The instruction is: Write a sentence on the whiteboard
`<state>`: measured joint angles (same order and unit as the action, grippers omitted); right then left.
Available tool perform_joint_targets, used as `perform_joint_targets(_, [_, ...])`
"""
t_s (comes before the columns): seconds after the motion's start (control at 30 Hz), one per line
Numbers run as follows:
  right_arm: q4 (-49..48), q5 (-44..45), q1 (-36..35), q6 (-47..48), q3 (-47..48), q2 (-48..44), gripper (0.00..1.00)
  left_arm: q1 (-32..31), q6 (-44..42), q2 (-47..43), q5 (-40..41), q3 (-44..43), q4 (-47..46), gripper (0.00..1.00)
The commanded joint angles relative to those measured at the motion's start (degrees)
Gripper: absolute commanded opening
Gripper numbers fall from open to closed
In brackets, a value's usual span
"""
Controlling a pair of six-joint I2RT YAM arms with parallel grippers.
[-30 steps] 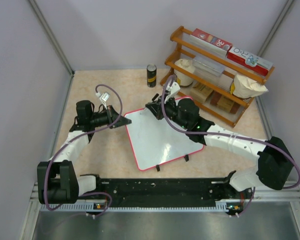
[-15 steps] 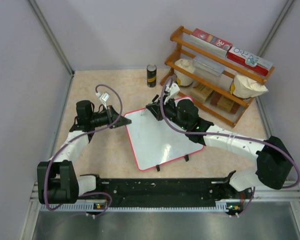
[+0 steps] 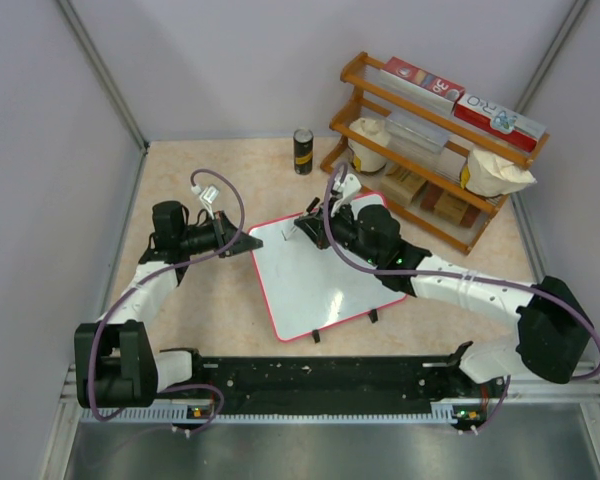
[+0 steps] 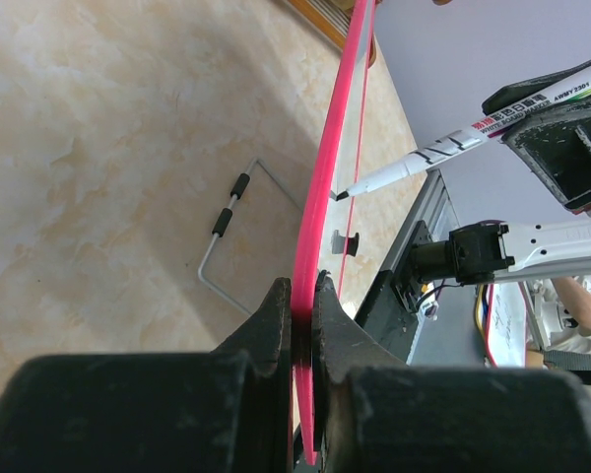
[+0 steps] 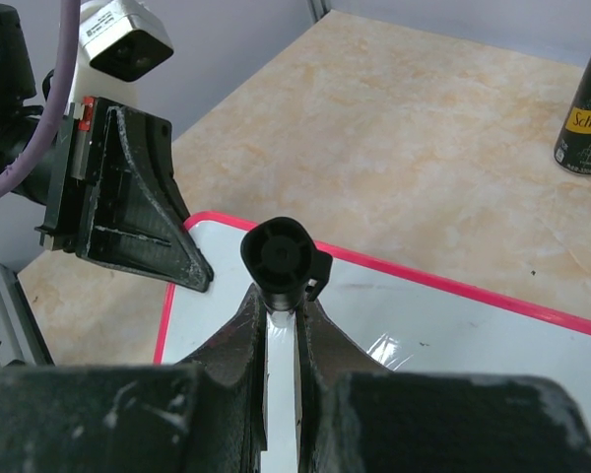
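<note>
The whiteboard (image 3: 325, 280) lies tilted in the middle of the table, glossy white with a pink rim. My left gripper (image 3: 251, 243) is shut on its far-left corner; in the left wrist view the rim (image 4: 327, 168) runs edge-on out of the pinched jaws of that gripper (image 4: 302, 288). My right gripper (image 3: 316, 227) is shut on a white marker (image 4: 424, 158). The marker's black cap end (image 5: 279, 251) stands between the jaws of the right gripper (image 5: 281, 296), and its tip (image 4: 343, 194) sits at the board's surface near the top edge. No sentence shows on the board's face (image 5: 453, 325).
A wooden rack (image 3: 435, 150) with boxes and bags stands at the back right. A black can (image 3: 303, 151) stands behind the board. Two black clips (image 3: 372, 316) stick out from the board's near edge. A wire stand (image 4: 227, 232) is beneath the board, at its back.
My right gripper with the marker has come down slightly over the board's top edge. The left arm and the board have not moved.
</note>
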<state>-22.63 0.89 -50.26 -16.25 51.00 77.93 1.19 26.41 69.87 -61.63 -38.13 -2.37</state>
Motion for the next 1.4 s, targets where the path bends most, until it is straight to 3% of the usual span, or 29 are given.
perform_joint_targets(0.0, [0.8,-0.7,-0.8,0.4,-1.1,-1.5,0.00,0.0,-5.1,-0.2,5.5,0.8,0.4,0.00])
perform_joint_targets(0.47, [1.5,-2.3,-1.6,0.3,-3.4,-3.1,0.00,0.0,-5.1,0.0,5.5,0.8,0.3,0.00])
perform_joint_targets(0.87, [0.4,1.7,-1.5,-1.2,-0.8,-7.8,0.00,0.0,-5.2,0.0,5.4,0.9,0.4,0.00])
perform_joint_targets(1.37, [3.6,6.1,-0.5,-2.7,5.6,-2.6,0.00,-0.1,-5.3,-0.1,5.5,0.9,0.5,0.00])
